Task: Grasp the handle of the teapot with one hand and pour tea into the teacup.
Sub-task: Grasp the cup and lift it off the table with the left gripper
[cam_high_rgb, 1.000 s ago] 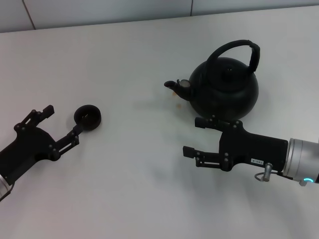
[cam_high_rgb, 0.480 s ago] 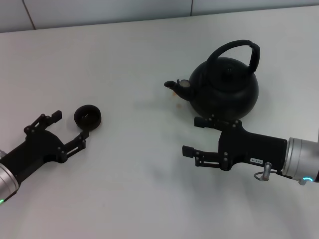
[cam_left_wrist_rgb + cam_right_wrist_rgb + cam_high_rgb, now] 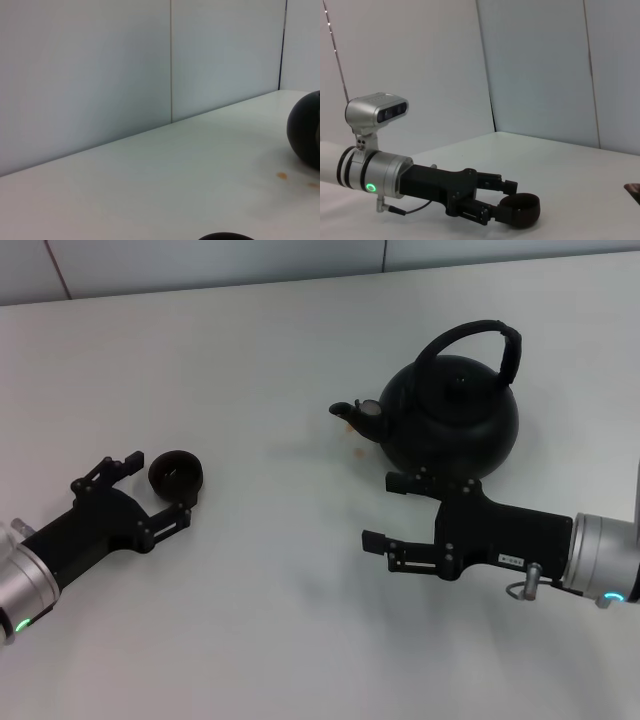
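1. Black and matte, the teacup (image 3: 177,475) sat on the white table (image 3: 270,620) at the robot's left, and over the last second the left gripper (image 3: 150,492) had slid forward from a spot just short of the cup until its spread fingers stood on either side of it.
2. One finger (image 3: 128,461) lay along the far side of the teacup and the other (image 3: 172,522) along the near side; the right wrist view showed the same framing, cup (image 3: 520,210) at the fingertips, jaws not yet closed on it.
3. Judged from that, the left arm was about to steady or lift the teacup for the pour.
4. On the right, the right gripper (image 3: 388,512) was open and low over the table, just in front of the teapot (image 3: 452,418), and had crept only slightly towards the robot's left in that second.
5. The teapot stood upright on the right side, spout towards the cup, well apart from it; its arched handle (image 3: 480,340) was untouched, so the grasp itself remained undone.
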Robot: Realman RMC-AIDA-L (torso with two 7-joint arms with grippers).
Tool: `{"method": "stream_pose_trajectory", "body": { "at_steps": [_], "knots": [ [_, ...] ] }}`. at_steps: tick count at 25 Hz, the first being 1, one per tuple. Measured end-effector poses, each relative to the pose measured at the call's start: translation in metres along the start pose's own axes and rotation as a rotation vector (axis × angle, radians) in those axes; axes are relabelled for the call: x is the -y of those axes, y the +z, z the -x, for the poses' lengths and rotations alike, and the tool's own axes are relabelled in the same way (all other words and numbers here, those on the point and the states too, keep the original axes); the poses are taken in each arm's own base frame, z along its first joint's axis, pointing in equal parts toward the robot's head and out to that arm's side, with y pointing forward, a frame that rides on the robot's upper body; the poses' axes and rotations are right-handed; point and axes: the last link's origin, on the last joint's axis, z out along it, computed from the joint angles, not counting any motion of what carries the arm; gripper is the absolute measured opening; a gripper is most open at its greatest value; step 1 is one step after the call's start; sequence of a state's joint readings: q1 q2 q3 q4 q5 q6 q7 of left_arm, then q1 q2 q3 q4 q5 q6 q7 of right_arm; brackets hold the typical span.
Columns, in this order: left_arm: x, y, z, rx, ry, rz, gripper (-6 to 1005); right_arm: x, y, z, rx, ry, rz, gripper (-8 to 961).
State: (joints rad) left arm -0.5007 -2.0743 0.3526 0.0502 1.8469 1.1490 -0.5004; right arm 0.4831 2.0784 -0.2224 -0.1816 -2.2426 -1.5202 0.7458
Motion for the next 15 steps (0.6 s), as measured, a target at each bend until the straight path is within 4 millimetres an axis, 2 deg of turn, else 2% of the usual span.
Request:
{"method": "stream_pose_trajectory", "body": {
  "at_steps": [15],
  "knots": [
    [0.000,0.015,-0.005,0.025,0.010,0.009,772,0.000,0.001,0.001,0.004,-0.002,0.005,832]
  ]
}}
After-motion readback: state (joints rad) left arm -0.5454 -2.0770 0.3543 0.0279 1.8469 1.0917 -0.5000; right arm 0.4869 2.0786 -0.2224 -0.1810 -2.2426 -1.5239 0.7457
